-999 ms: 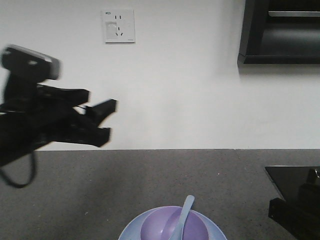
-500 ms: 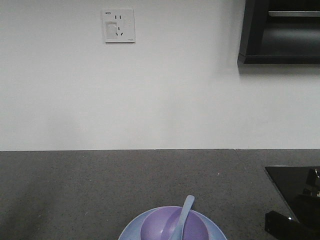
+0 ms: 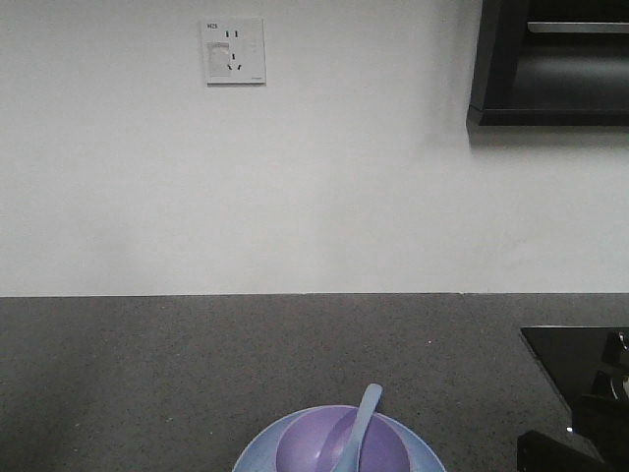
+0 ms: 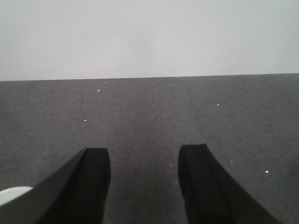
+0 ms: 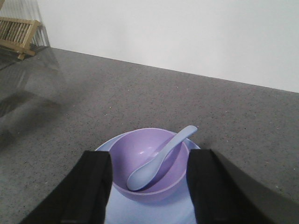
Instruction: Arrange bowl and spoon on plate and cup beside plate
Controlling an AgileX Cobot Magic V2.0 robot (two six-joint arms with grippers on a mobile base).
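Spoon (image 5: 161, 156) is laid in bowl (image 5: 140, 151), bowl set on plate (image 5: 149, 209), off countertop's (image 3: 147, 374) back edge. Left gripper (image 4: 144, 156) and right gripper (image 5: 149, 156) are spread, empty.

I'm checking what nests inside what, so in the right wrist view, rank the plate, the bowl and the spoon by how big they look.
1. plate: widest, though its sides are partly hidden.
2. bowl: narrower, sitting on the plate.
3. spoon: smallest, lying in the bowl with its handle over the rim.
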